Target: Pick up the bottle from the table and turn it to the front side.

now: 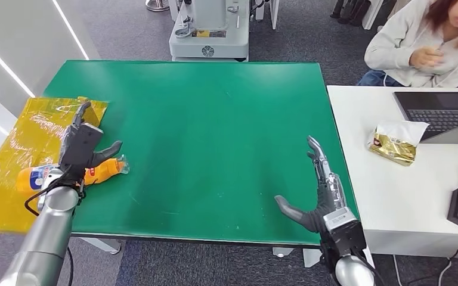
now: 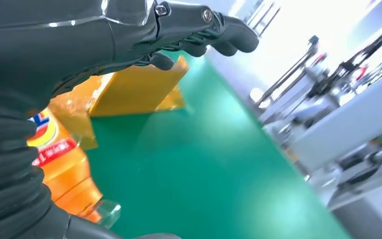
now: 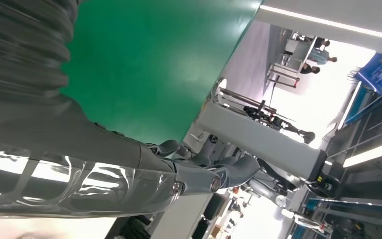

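Over the left edge of the green table [image 1: 214, 119], the left hand [image 1: 83, 146] is hovering above an orange bottle [image 1: 104, 168], its fingers reaching forward and its thumb sticking out toward the table's middle. From the head view the hand is covering the bottle's middle, so whether the palm is touching it is hard to tell; the left wrist view is showing the fingers [image 2: 219, 32] stretched out above the table with nothing between them, and the bottle lying below the wrist cover, so the hand is looking spread and holding nothing. The bottle is lying on its side at the table's left edge, its clear cap end pointing toward the table's middle and its labelled end resting over a yellow plastic sheet [image 1: 42, 125] that is draping off the table. Only part of the label is showing, in blue, red and white, and its print is too blurred to read.

Near the front right corner of the table, the right hand [image 1: 319, 190] is hanging with fingers extended forward and thumb held out to the left, apart and gripping nothing. On the white side table [image 1: 393, 196] a gold packet [image 1: 395, 146] is lying beside a laptop [image 1: 441, 113] that is cut off by the frame, and a person [image 1: 429, 42] is sitting behind it.
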